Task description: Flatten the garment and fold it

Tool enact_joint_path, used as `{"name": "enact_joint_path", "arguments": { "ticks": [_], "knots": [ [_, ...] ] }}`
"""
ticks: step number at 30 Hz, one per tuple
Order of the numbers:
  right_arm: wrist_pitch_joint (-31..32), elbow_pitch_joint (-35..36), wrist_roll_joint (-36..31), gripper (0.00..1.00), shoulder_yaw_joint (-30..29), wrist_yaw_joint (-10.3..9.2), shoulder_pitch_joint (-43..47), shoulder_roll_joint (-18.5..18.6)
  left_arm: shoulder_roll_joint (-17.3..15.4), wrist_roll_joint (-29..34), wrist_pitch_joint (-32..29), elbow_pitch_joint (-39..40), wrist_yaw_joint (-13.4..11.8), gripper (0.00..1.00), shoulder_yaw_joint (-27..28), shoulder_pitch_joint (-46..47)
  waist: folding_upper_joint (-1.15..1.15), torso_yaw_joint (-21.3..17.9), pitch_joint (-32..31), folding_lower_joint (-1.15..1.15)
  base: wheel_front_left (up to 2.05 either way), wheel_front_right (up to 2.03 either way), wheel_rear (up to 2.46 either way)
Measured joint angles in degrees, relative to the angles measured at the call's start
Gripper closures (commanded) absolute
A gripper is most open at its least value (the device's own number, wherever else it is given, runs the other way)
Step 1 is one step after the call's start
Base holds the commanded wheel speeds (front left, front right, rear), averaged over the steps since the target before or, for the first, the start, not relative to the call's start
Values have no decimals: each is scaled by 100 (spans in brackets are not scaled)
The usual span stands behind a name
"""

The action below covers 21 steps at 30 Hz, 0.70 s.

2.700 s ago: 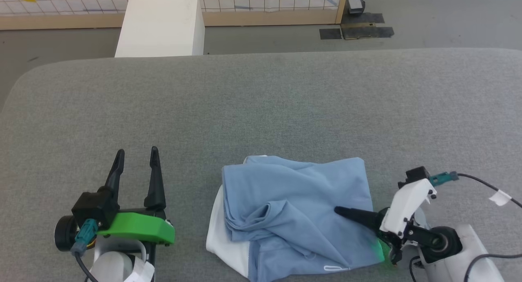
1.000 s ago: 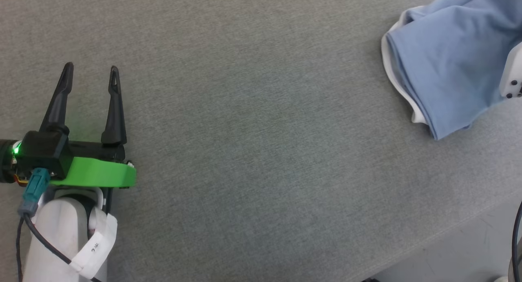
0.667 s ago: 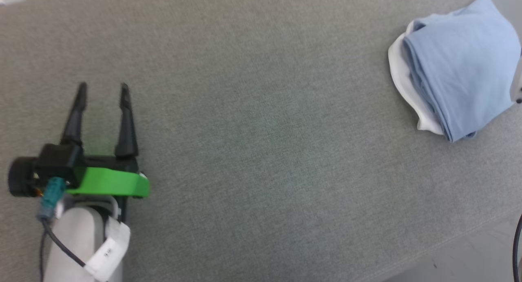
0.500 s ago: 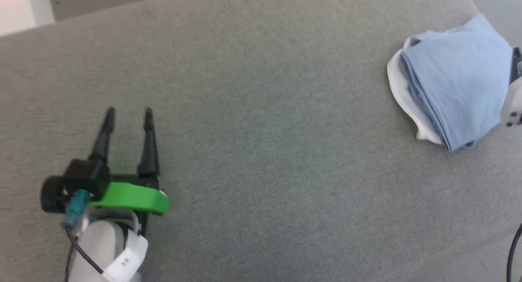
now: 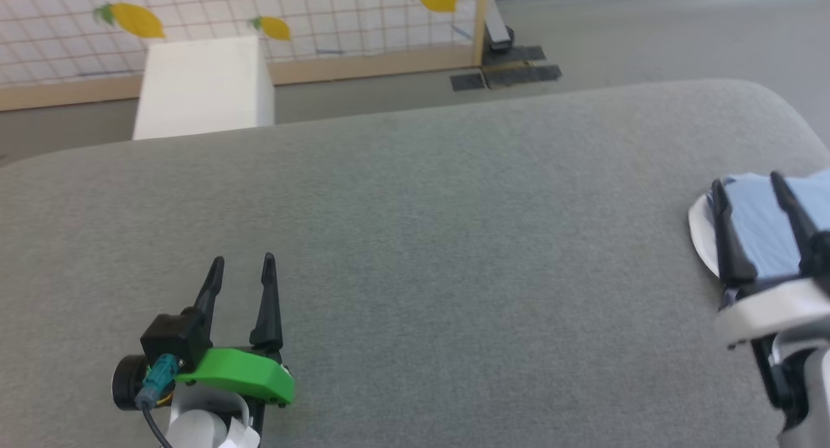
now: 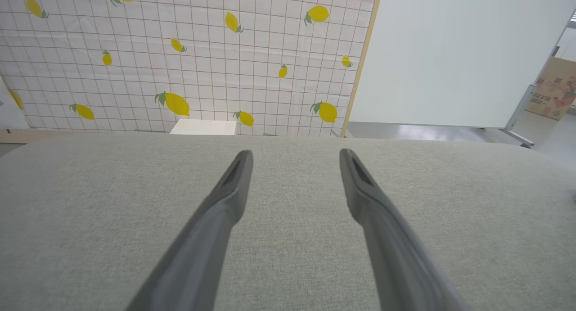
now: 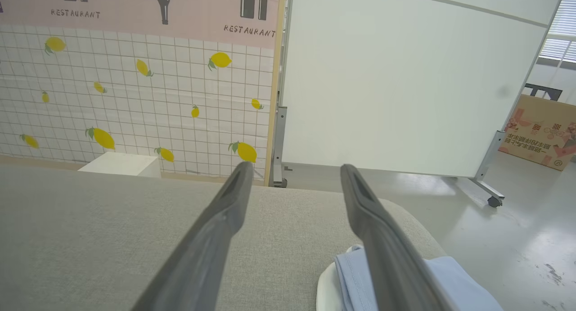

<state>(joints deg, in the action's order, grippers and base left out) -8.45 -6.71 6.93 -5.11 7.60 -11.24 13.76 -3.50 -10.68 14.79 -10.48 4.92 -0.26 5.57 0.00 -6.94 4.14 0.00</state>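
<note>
The garment (image 5: 755, 231) lies folded at the right end of the bench (image 5: 454, 208), near its rounded corner; cropped as it is, its long axis is hard to judge. The right end effector (image 5: 746, 181), wide and empty, hangs directly over it. The left end effector (image 5: 242, 260), equally wide, is well apart.

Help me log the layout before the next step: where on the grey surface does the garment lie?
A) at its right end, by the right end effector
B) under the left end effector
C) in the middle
A: the garment lies at the rounded right end of the grey surface, just beneath the right end effector.
</note>
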Motion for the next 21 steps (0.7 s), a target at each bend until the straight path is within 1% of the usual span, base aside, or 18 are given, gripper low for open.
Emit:
{"name": "enact_joint_path", "arguments": {
  "ticks": [4,11,17,21],
  "knots": [
    [-21,333,-40,0,15,0,518,-214,11,-8,0,-46,1,0,-54,-77,0,233,-183,0,0,0,0],
    [-73,508,-96,0,-102,0,1038,-526,25,-112,0,-103,4,0,-147,-175,0,545,-405,0,0,0,0],
    [-115,571,-196,0,-192,0,1386,-826,32,-204,0,-113,-29,0,-265,-241,0,712,-508,0,0,0,0],
    [-114,582,-213,0,-196,0,1471,-916,33,-260,0,-136,-57,0,-339,-263,0,727,-508,0,0,0,0]
  ]
}}
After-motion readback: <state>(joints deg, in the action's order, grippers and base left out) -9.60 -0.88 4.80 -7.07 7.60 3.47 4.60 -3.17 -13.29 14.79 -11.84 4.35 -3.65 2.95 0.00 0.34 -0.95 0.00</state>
